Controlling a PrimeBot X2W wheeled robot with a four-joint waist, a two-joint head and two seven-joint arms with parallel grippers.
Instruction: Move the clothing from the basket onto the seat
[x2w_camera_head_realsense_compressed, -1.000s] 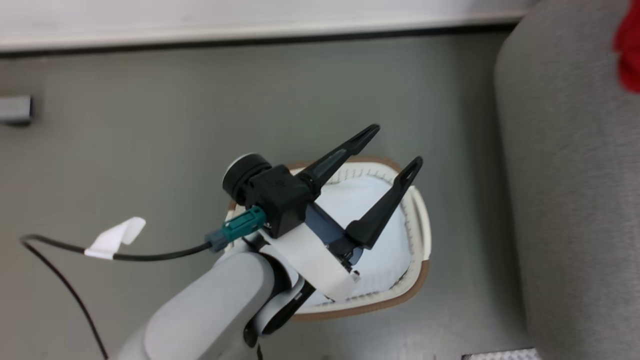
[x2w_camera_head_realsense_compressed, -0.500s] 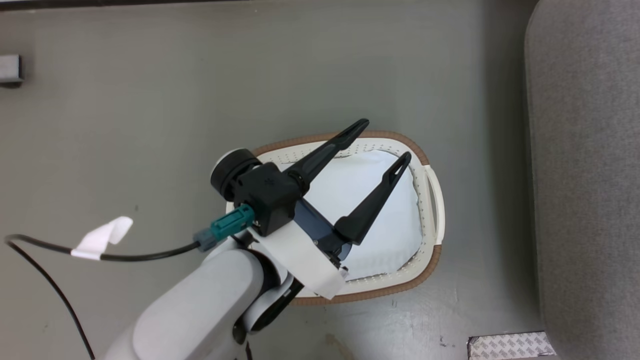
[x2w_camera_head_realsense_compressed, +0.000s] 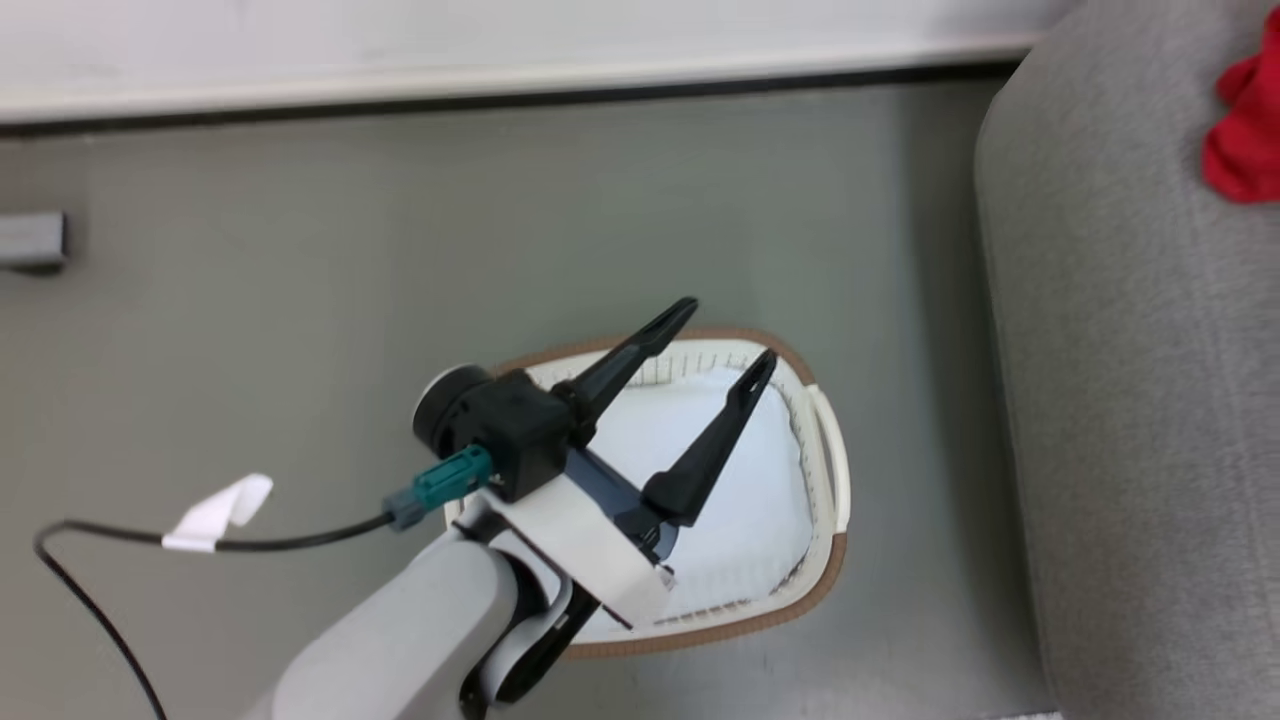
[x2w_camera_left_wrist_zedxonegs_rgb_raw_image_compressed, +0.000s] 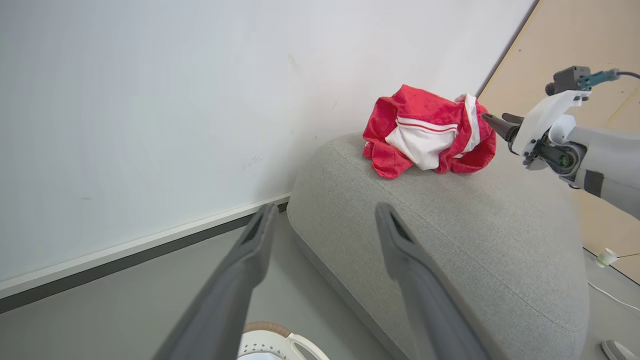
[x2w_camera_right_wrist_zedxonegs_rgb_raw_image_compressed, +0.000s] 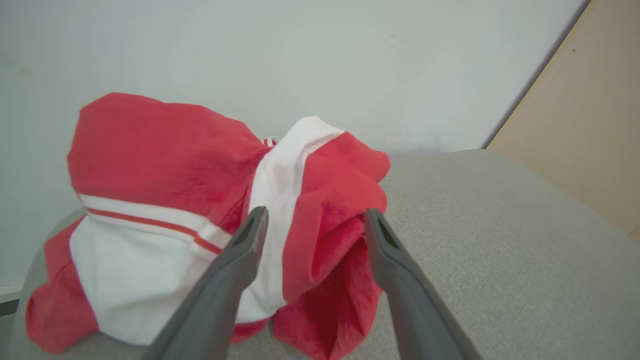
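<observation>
The clothing (x2w_camera_left_wrist_zedxonegs_rgb_raw_image_compressed: 425, 132), a bright red bundle with white panels and stripes, lies on the seat (x2w_camera_left_wrist_zedxonegs_rgb_raw_image_compressed: 450, 235), a light grey sofa, near its end by the wall. Its red edge (x2w_camera_head_realsense_compressed: 1245, 140) shows at the top right of the head view. My right gripper (x2w_camera_right_wrist_zedxonegs_rgb_raw_image_compressed: 315, 214) is open at the bundle (x2w_camera_right_wrist_zedxonegs_rgb_raw_image_compressed: 200, 200), with a red fold between its fingertips. My left gripper (x2w_camera_head_realsense_compressed: 730, 330) hangs open above the basket (x2w_camera_head_realsense_compressed: 825, 590), holding nothing. The basket stands on the floor left of the seat (x2w_camera_head_realsense_compressed: 1130, 400) with a pale sheet (x2w_camera_head_realsense_compressed: 740, 480) in it.
A white wall (x2w_camera_left_wrist_zedxonegs_rgb_raw_image_compressed: 150, 100) with a dark baseboard (x2w_camera_head_realsense_compressed: 500, 95) runs behind the basket and sofa. A black cable with a white tag (x2w_camera_head_realsense_compressed: 215, 512) trails from my left wrist. A small grey block (x2w_camera_head_realsense_compressed: 30, 240) sits at the far left. A tan panel (x2w_camera_right_wrist_zedxonegs_rgb_raw_image_compressed: 590, 125) stands beyond the sofa.
The head camera dipped down and came back up. My left gripper stays open over the basket and sits a little lower and further left in view. More of the red bundle shows.
</observation>
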